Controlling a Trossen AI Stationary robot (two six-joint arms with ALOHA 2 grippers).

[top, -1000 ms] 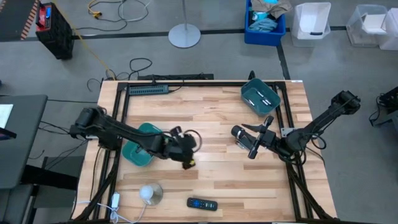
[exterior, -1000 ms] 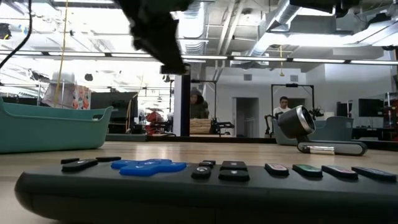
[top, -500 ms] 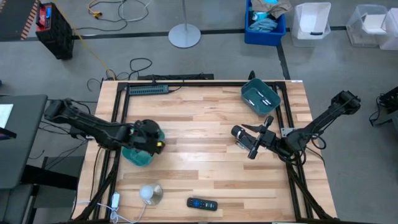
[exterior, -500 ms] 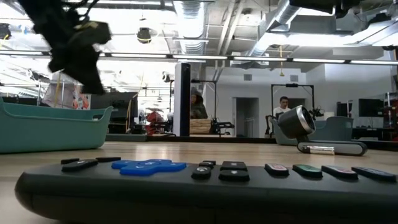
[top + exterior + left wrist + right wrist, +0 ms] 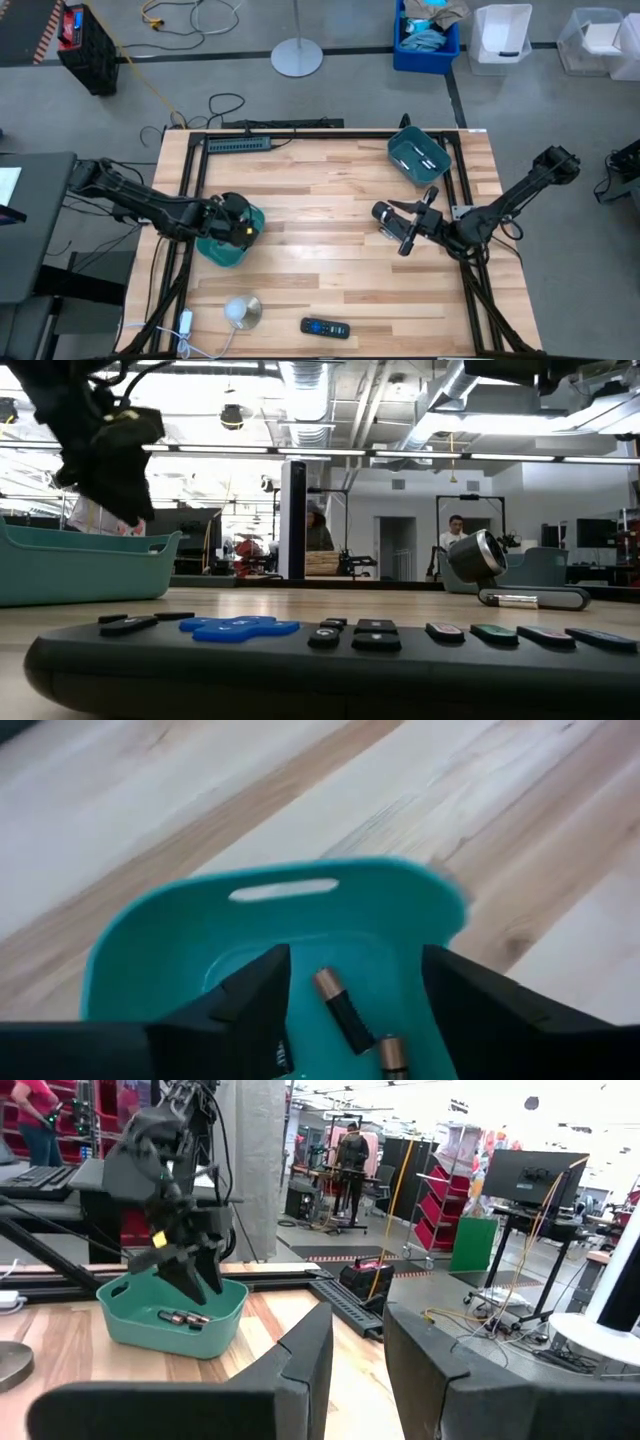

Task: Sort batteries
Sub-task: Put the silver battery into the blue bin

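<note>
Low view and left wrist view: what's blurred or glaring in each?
Low view: the black remote control fills the foreground out of focus, ceiling lights glare brightly, and the left end effector is a dark silhouette. Left wrist view: the teal plastic bin rim and wooden table look soft; dark copper-tipped batteries read clearly.

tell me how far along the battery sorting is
Done: batteries lie in the teal bin at the table's left side, and a few more in the far-right teal bin. In hand: the left gripper hangs open over the left bin, holding nothing. The right gripper waits open mid-table. Left: a silver battery on the table beside the black device.
</note>
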